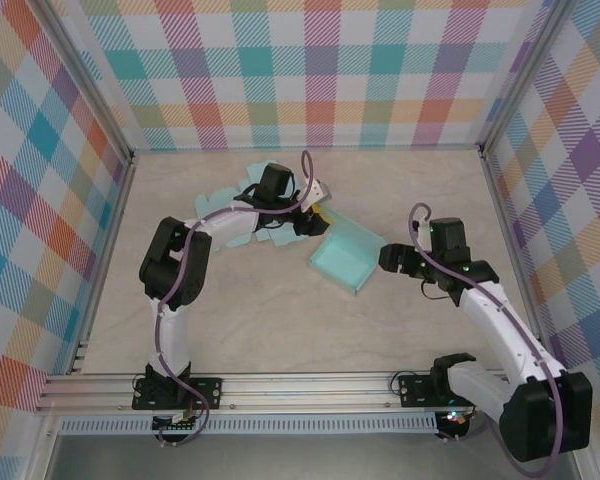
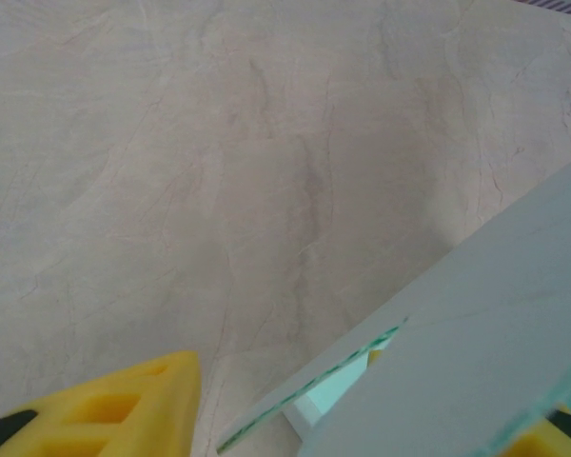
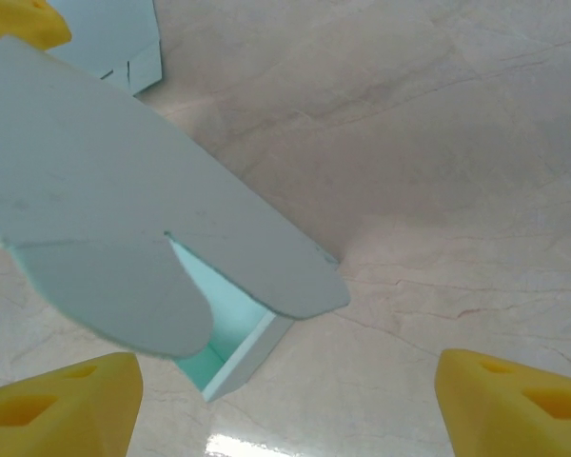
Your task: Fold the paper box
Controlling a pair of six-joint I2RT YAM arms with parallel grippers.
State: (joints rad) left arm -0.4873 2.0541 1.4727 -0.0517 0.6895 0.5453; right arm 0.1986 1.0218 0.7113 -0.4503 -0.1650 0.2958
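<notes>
The teal paper box [image 1: 345, 258] lies partly folded in the middle of the table, its open side facing the near left. My left gripper [image 1: 318, 218] is at its far left corner. In the left wrist view a pale box panel [image 2: 476, 324] passes between the yellow fingers [image 2: 124, 409]; the left finger stands clear of it, so my left gripper [image 2: 362, 400] is open around the panel. My right gripper [image 1: 385, 258] sits at the box's right side. In the right wrist view the box [image 3: 124, 190], with a rounded flap, lies ahead of my wide-open right gripper [image 3: 285, 371], untouched.
Flat teal box blanks [image 1: 242, 237] lie at the back left under the left arm, and show as blanks [image 3: 109, 38] in the right wrist view. Aluminium frame rails [image 1: 108, 250] and checkered walls enclose the marble-look table [image 1: 250, 330].
</notes>
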